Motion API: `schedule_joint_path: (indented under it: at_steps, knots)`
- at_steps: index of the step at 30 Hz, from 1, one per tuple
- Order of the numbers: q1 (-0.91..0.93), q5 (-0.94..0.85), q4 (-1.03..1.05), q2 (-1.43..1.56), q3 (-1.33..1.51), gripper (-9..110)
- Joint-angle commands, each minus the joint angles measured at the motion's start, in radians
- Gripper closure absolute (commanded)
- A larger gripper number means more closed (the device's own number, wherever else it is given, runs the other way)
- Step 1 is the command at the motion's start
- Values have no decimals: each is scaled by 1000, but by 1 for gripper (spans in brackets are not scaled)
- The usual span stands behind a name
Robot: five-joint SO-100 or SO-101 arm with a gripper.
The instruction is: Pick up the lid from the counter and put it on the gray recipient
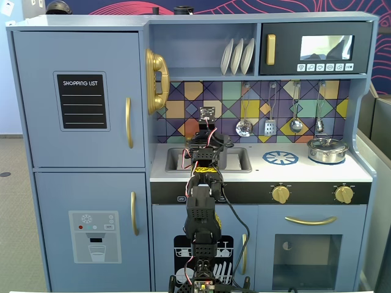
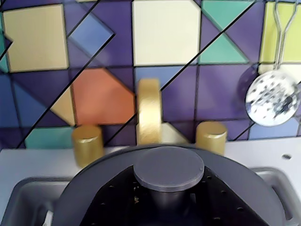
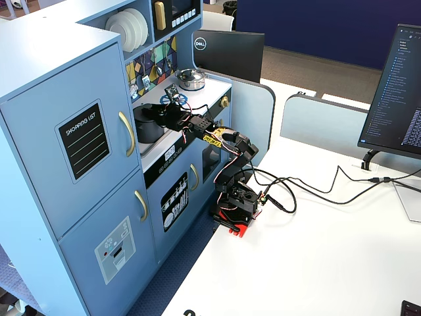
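Claw (image 2: 169,207) clenched on the knob of the lid (image 2: 235,188), which hangs over the sink (image 1: 241,160) where the gray recipient (image 3: 148,123) sits; lower it level and centred on the rim before letting go.

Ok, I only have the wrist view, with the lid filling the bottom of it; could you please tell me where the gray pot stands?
Observer: The pot stands in the sink, at the counter's left end in a fixed view, just where the arm reaches.
Operator: Thank you. Is anything else on the counter?
Observer: A steel pot with its own lid sits at the far right, well away from the arm.
Operator: And is anything between the two?
Observer: Only the burner print, which is bare.
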Motion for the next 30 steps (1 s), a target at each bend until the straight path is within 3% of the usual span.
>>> schedule_joint_path:
  at_steps: [1, 30]
  knots:
    - [20, -5, -64, -3, -12, 101]
    - [-29, 3, -38, 28, 17, 101]
